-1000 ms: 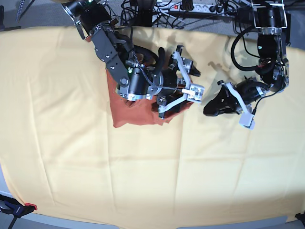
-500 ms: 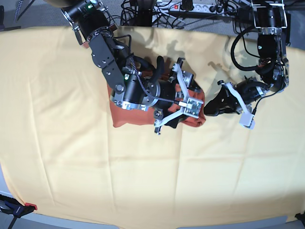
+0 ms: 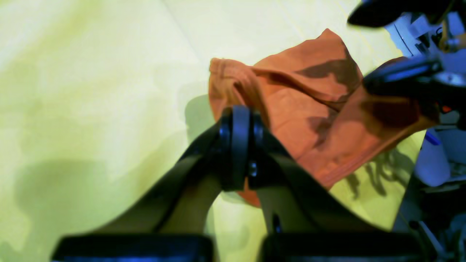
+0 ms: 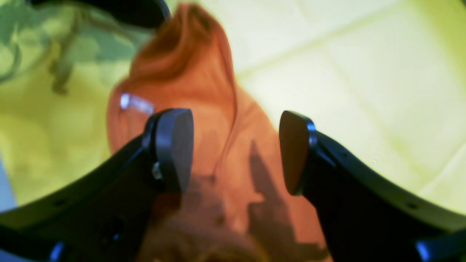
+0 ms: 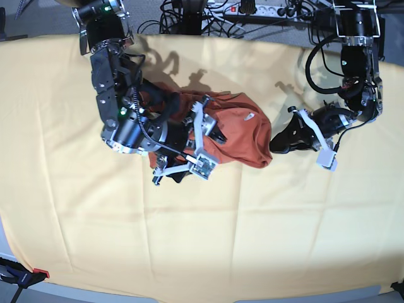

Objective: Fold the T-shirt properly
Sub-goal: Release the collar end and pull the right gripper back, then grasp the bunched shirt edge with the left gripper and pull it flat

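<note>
The rust-orange T-shirt point(image 5: 237, 136) lies bunched in a lump on the yellow cloth, its white neck tag point(image 5: 250, 116) facing up. My right gripper point(image 5: 203, 144) is open and hovers over the shirt's left part. In the right wrist view the fingers point(image 4: 174, 149) stand wide apart above the shirt point(image 4: 225, 145), with the tag point(image 4: 136, 103) beside the left finger. My left gripper point(image 5: 275, 145) is shut, its tip next to the shirt's right edge. In the left wrist view the shut fingers point(image 3: 236, 145) point at the shirt point(image 3: 309, 120) with no cloth between them.
The pale yellow cloth point(image 5: 202, 240) covers the whole table, with creases. Cables and a power strip point(image 5: 265, 9) lie past the far edge. A clamp point(image 5: 25, 276) sits at the front left corner. The right arm's body point(image 5: 126, 132) lies over the shirt's left side.
My right arm has drawn back to the left, off the shirt's right end. The shirt now reaches right to the left gripper, tag showing. The left arm has not moved.
</note>
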